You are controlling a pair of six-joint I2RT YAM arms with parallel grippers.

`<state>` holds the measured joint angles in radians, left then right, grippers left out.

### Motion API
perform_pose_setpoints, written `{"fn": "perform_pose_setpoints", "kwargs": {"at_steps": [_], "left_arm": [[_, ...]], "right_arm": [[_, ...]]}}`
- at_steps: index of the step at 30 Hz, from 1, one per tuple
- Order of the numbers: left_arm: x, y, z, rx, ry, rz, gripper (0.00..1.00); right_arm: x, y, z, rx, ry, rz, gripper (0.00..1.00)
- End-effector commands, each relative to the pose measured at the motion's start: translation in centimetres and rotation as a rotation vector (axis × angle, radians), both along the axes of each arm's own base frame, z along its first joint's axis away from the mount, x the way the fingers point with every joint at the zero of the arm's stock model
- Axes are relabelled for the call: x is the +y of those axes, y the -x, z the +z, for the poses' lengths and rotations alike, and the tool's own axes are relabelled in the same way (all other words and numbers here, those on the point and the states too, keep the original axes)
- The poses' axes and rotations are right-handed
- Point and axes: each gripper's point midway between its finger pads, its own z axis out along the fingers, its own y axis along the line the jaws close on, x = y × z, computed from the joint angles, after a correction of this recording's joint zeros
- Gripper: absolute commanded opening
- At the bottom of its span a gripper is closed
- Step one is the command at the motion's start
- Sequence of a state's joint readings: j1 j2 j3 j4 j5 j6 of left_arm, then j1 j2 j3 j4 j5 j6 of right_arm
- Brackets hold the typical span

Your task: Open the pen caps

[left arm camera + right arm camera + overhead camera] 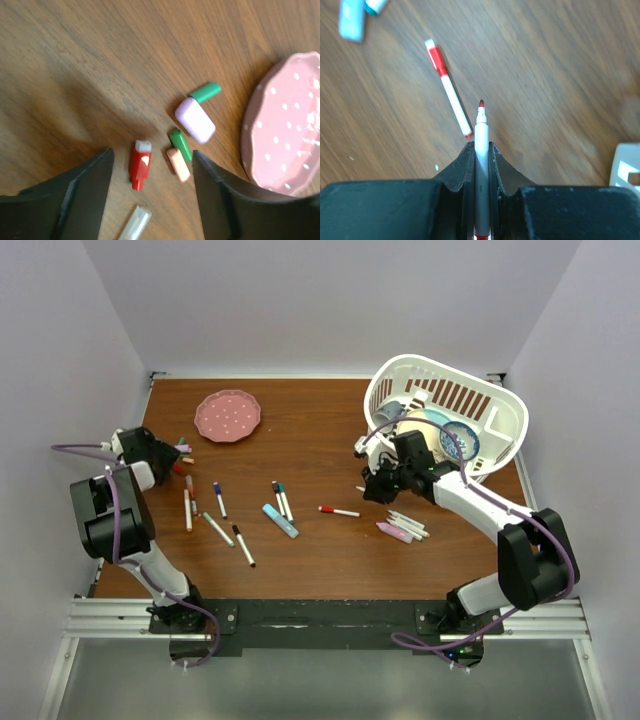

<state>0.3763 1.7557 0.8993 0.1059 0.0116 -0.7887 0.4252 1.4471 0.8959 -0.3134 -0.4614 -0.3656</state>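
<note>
Pen caps [195,120] are gathered, seemingly as discards, under the spread jaws of the left gripper [152,167], plate [280,125] at three o'clock; the bared pen [481,127] is pinched by the right gripper [480,149].

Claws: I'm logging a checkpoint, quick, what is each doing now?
Left claw: open, holding nothing.
Right claw: closed on an uncapped red pen.

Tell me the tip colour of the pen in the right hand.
Red. The pen clamped in the right hand shows it best in the right wrist view.
</note>
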Motion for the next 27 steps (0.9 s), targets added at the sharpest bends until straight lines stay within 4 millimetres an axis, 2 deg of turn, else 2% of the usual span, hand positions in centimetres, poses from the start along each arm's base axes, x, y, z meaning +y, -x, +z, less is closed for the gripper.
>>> {"fn": "perform_pose_setpoints", "kwargs": {"at_steps": [1, 2, 4, 5, 6, 7, 8, 9, 11, 12, 13, 16, 17, 21, 22, 23, 27], "left_arm": [[-0.2, -1.5, 7.0, -0.167, -0.041, -0.091, 0.71], [-1.2, -1.7, 9.3, -0.239, -0.036, -0.138, 0.73], [-2.8, -1.0, 10.4, -0.304, -0.004, -0.185, 0.75], [-4.2, -0.9, 13.1, -0.402, 0.0, -0.252, 0.76], [-5.4, -0.1, 12.8, -0.414, 0.031, -0.277, 0.78], [-6.4, 0.3, 13.3, -0.444, 0.042, -0.314, 0.79], [-8.1, 0.8, 15.1, -0.508, 0.048, -0.393, 0.81], [-9.2, 1.4, 14.9, -0.507, 0.05, -0.436, 0.82], [-12.3, 2.6, 15.8, -0.514, 0.052, -0.558, 0.82], [-13.2, 3.0, 15.9, -0.51, 0.007, -0.615, 0.82], [-15.0, 3.5, 16.0, -0.503, -0.006, -0.675, 0.83], [-18.0, 5.6, 16.2, -0.484, -0.061, -0.796, 0.83], [-18.5, 6.5, 16.6, -0.487, -0.081, -0.811, 0.83], [-20.4, 9.0, 16.1, -0.476, -0.165, -0.885, 0.83], [-20.6, 9.2, 16.5, -0.484, -0.189, -0.889, 0.83], [-20.5, 10.3, 16.3, -0.453, -0.201, -0.881, 0.83], [-22.2, 11.9, 18.0, -0.512, -0.272, -0.913, 0.86]], "right_arm": [[-2.2, -0.2, -0.4, -0.049, 0.129, 0.017, 0.04], [-2.9, -0.1, -0.5, -0.062, 0.165, 0.016, 0.06], [-3.8, 0.3, -1.3, -0.061, 0.208, 0.009, 0.08], [-4.3, 0.5, -1.6, -0.06, 0.23, 0.008, 0.1], [-4.9, 0.6, -2.0, -0.06, 0.261, -0.007, 0.11], [-5.2, 0.7, -2.3, -0.052, 0.277, -0.01, 0.11], [-5.5, 1.0, -2.7, -0.036, 0.293, -0.014, 0.12], [-5.9, 1.1, -3.2, -0.024, 0.317, -0.019, 0.13], [-6.4, 1.3, -3.6, -0.011, 0.344, -0.029, 0.14], [-6.6, 1.4, -3.8, -0.008, 0.353, -0.027, 0.16], [-6.9, 1.4, -4.2, 0.0, 0.37, -0.03, 0.18], [-7.4, 1.7, -4.8, 0.016, 0.397, -0.033, 0.25], [-7.5, 1.8, -4.9, 0.021, 0.402, -0.033, 0.27], [-7.7, 1.9, -5.5, 0.04, 0.422, -0.031, 0.31], [-7.8, 1.9, -5.5, 0.039, 0.425, -0.033, 0.31], [-7.8, 1.9, -5.5, 0.04, 0.428, -0.034, 0.31], [-7.3, 1.9, -4.3, 0.02, 0.395, -0.019, 0.31]]}}
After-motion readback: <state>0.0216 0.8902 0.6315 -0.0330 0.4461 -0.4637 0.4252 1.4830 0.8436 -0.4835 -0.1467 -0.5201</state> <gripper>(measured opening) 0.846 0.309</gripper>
